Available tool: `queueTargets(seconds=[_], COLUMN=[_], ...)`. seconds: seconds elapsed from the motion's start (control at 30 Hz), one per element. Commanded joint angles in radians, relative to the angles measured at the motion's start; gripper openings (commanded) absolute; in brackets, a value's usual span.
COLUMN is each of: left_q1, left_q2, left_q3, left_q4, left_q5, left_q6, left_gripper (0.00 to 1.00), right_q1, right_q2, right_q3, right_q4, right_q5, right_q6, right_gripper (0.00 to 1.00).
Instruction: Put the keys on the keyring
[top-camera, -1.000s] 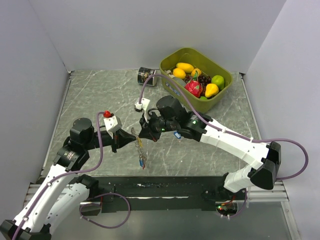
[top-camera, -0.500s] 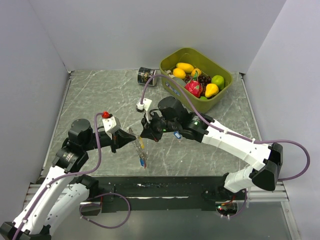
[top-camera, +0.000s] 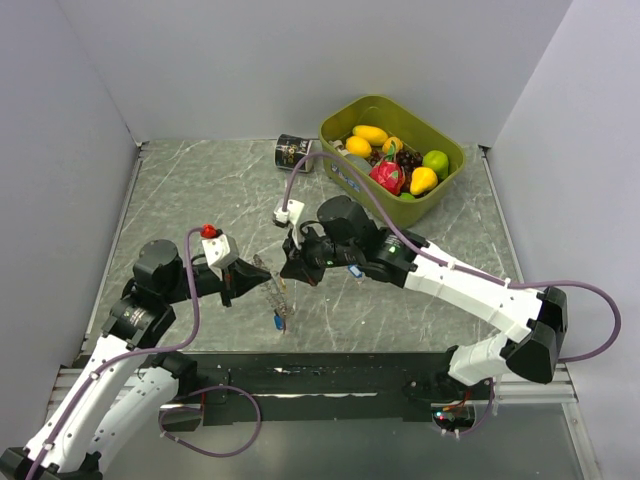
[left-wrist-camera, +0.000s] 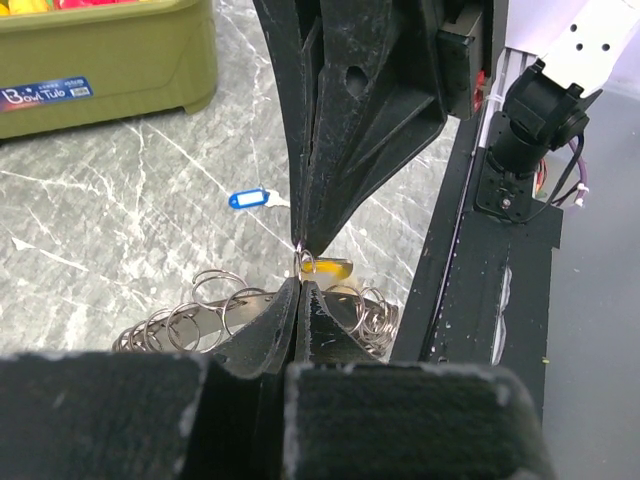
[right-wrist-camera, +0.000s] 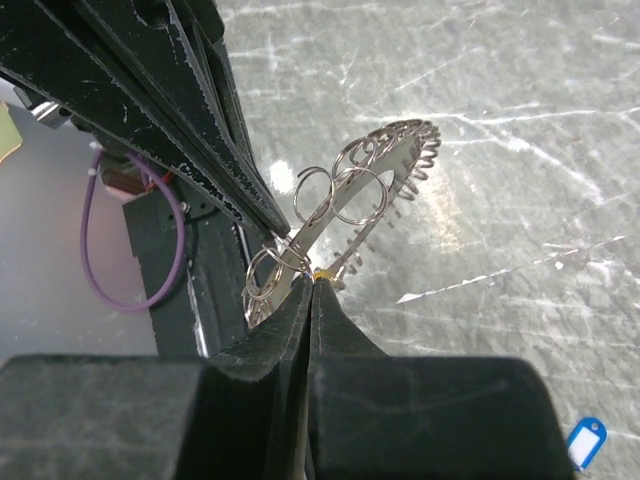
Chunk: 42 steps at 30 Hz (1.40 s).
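The keyring (top-camera: 272, 292) is a silvery strip carrying several wire loops, held above the table between both arms. It also shows in the left wrist view (left-wrist-camera: 190, 318) and the right wrist view (right-wrist-camera: 352, 188). My left gripper (top-camera: 256, 279) is shut on it; its jaws (left-wrist-camera: 300, 284) meet at the strip. My right gripper (top-camera: 291, 270) is shut, tip to tip with the left one (right-wrist-camera: 312, 281), pinching a yellow-tagged key (left-wrist-camera: 330, 268) against the ring. A blue-tagged key (left-wrist-camera: 248, 199) lies on the table, partly under the right arm (top-camera: 355, 271). Small coloured tags (top-camera: 280, 320) hang at the ring's near end.
A black can (top-camera: 292, 151) lies at the back by a green bin (top-camera: 352, 178) of toy fruit. Grey walls close the left and right sides. A black rail (top-camera: 330, 375) runs along the table's near edge.
Both grippers and the keyring have barely moved. Both grippers stay shut.
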<state>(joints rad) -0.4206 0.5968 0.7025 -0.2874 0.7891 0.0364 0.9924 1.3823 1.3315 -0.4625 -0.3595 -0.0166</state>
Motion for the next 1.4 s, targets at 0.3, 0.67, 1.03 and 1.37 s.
queueTargets(seconds=[0.3,0.67,1.03,1.37], left_q1=[-0.006,-0.006,-0.006,-0.006], left_q2=[-0.023,-0.034,-0.028,-0.019], left_q3=[0.041,0.017,0.0,-0.006], left_q4=[0.125,0.223,0.37,0.384], left_q5=[0.053,0.128,0.171,0.17], left_q6=[-0.024,-0.105,-0.207,-0.216], left_gripper=[0.01,0.01,0.01,0.01], right_q1=[0.0,-0.096,-0.113,-0.109], right_q2=[-0.193,-0.33,-0.241,-0.21], right_q3=[-0.115,-0.238,-0.166,-0.16], right_q4=[0.16,0.401,0.429,0.458], right_q5=[0.12,-0.284,-0.469,-0.431], right_q6=[-0.022,0.015,0.087,0.151], right_gripper=[0.89,0.91,0.7,0.57])
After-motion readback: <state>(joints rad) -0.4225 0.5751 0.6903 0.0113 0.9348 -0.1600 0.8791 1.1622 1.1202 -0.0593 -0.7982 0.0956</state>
